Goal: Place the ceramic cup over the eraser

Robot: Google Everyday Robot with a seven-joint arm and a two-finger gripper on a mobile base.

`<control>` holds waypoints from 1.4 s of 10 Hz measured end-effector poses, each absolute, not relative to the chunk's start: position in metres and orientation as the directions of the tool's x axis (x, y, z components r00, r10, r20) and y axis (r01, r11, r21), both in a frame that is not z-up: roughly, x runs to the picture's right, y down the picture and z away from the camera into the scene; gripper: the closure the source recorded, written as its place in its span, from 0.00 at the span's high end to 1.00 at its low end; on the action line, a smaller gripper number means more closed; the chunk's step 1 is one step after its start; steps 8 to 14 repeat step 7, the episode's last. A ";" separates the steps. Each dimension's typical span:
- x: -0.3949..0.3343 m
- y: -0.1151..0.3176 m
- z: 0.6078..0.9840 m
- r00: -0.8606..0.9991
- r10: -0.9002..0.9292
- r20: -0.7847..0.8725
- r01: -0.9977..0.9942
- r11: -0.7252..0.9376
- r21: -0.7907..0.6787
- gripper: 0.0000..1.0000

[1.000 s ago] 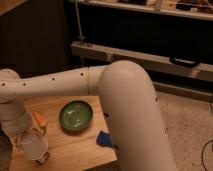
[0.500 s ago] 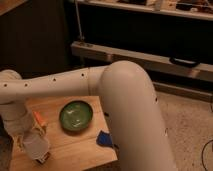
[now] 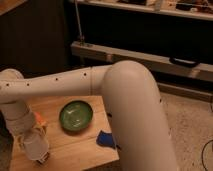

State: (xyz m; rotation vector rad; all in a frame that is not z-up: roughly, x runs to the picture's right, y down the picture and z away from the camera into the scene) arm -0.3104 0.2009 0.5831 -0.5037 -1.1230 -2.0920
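While the gripper [image 3: 31, 136] sits over the ceramic cup [image 3: 36, 146], its jaws' state is unclear.

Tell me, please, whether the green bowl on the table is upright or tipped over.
Upright: the green bowl rests flat on the wooden table, its open side up. The gripper is at the table's front-left, apart from it.

Dim, warm light falls from above, brightest on the white arm [image 3: 130, 110] that fills the foreground, soft and out of focus. The wooden counter [image 3: 75, 145] glows orange-brown, while the wall behind it sinks into near-black shadow. Left of the green bowl [image 3: 76, 115], the gripper [image 3: 34, 147] over the ceramic cup [image 3: 36, 145] blurs into pale haze. The whole view is grainy.
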 end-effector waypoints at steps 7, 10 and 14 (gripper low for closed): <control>-0.308 0.201 0.580 -0.691 -0.395 0.605 0.722 -0.398 0.566 0.80; -0.308 0.201 0.580 -0.691 -0.395 0.605 0.722 -0.398 0.566 0.80; -0.308 0.201 0.580 -0.691 -0.395 0.605 0.722 -0.398 0.566 0.80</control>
